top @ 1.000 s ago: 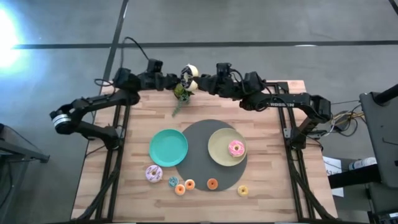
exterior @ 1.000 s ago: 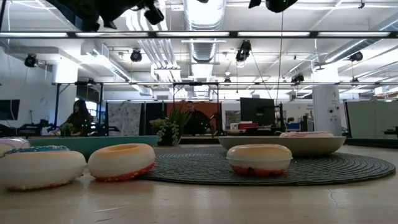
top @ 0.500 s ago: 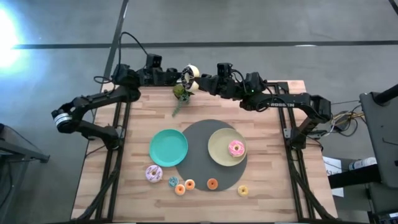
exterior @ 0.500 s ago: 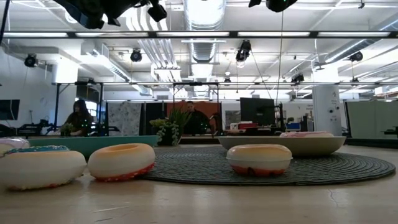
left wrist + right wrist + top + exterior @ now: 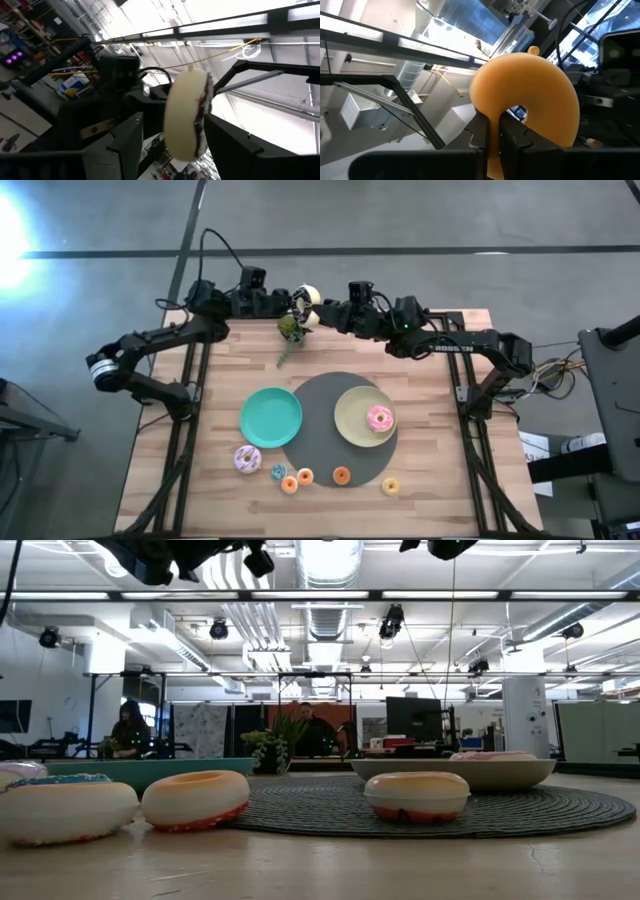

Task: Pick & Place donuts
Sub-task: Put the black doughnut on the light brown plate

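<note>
**One donut changes hands above the back of the desk**

One donut hangs in the air at the far edge of the desk, between the two raised arms and just above the little plant. Within the last second the left gripper has opened further. Its fingers now stand spread wide on either side of the donut, which shows edge-on between them in the left wrist view without being squeezed. The left arm has also moved slightly toward the donut.

The right gripper has not changed. Its fingers are pinched on the ring's rim, so the donut's weight now appears to rest on the right arm alone.

The handover is still to come. The likely next step is for the left gripper to close on the donut. The pale-yellow plate already holds the pink donut, and the teal plate carries nothing. The lilac donut and the tiny ones wait along the near edge.
</note>
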